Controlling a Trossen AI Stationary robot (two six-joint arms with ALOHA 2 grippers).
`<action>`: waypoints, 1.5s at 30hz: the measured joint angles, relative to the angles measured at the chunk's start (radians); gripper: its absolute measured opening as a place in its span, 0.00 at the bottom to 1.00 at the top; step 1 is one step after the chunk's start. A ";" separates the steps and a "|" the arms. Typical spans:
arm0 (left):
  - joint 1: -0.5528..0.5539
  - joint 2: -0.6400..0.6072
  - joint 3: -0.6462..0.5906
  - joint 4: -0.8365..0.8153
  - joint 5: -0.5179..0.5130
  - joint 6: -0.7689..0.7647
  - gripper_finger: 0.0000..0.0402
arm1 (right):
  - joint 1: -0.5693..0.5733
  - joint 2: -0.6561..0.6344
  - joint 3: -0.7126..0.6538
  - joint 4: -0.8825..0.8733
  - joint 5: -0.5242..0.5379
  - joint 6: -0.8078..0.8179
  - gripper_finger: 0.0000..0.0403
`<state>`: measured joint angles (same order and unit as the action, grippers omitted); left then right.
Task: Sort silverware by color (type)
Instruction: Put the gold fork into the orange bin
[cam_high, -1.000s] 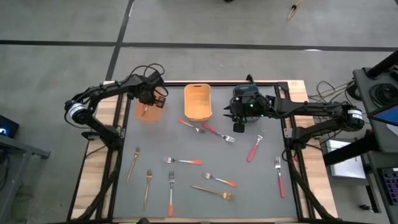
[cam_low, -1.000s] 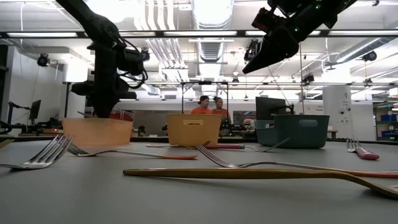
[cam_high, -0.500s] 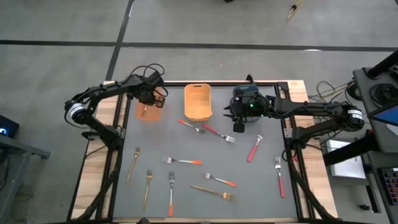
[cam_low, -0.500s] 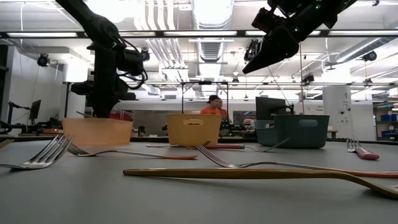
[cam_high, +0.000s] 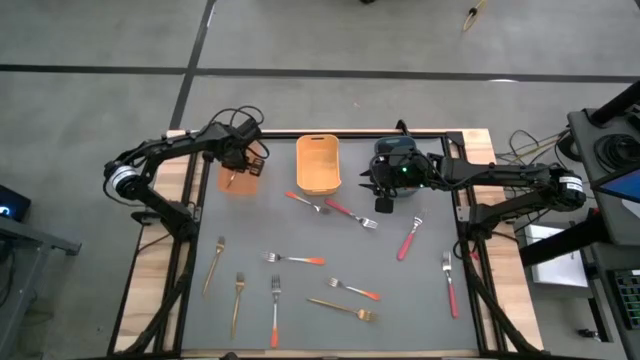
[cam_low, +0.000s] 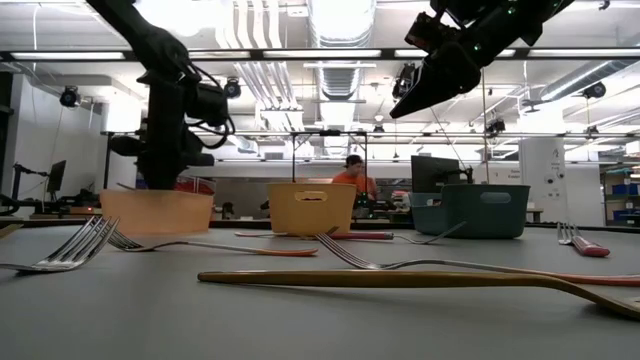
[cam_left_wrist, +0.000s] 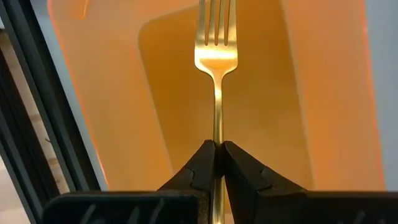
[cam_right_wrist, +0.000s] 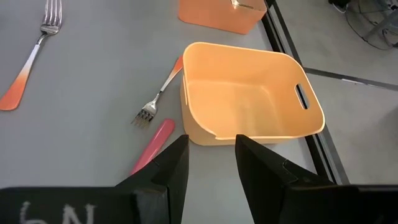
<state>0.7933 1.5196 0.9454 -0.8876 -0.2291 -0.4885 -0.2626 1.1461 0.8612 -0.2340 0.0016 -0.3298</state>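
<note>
A gold fork (cam_left_wrist: 216, 56) hangs tines-down inside the orange bin (cam_high: 240, 180) at the far left, and my left gripper (cam_left_wrist: 217, 148) is shut on it from above the bin. My right gripper (cam_right_wrist: 208, 155) hovers open and empty above the table near the teal bin (cam_high: 398, 160) at the far right. Loose silverware lies flat on the grey mat: gold forks (cam_high: 213, 264) (cam_high: 238, 300) (cam_high: 343, 309), orange-handled forks (cam_high: 295, 259) (cam_high: 275, 310) (cam_high: 357, 291) and red-pink-handled forks (cam_high: 408, 240) (cam_high: 449, 284). My left gripper pinches the gold fork's slim handle (cam_left_wrist: 217, 134) between its two fingertips. The fingers point steeply down and lie along the fork. The tines hang below the fingers inside the orange bin; whether they touch its floor I cannot tell.
A yellow-orange bin (cam_high: 318, 163) stands between the other two along the far edge. In front of it lie an orange-handled fork (cam_high: 303, 201) and a red-pink-handled fork (cam_right_wrist: 152, 146). Black frame rails (cam_high: 190, 220) run along the mat's sides. A person stands in the room behind (cam_low: 350, 175).
</note>
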 joint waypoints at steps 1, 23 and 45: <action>0.000 0.000 -0.006 0.005 0.000 0.000 0.03 | 0.000 0.000 0.000 0.000 0.000 0.000 0.31; 0.000 0.000 -0.030 0.035 0.000 -0.018 0.03 | 0.000 0.000 0.000 0.000 0.000 -0.003 0.31; 0.000 0.000 -0.030 0.039 0.003 -0.019 0.10 | 0.000 0.000 0.000 0.000 0.000 -0.002 0.31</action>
<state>0.7933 1.5192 0.9157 -0.8489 -0.2260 -0.5075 -0.2626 1.1461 0.8608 -0.2340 0.0014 -0.3321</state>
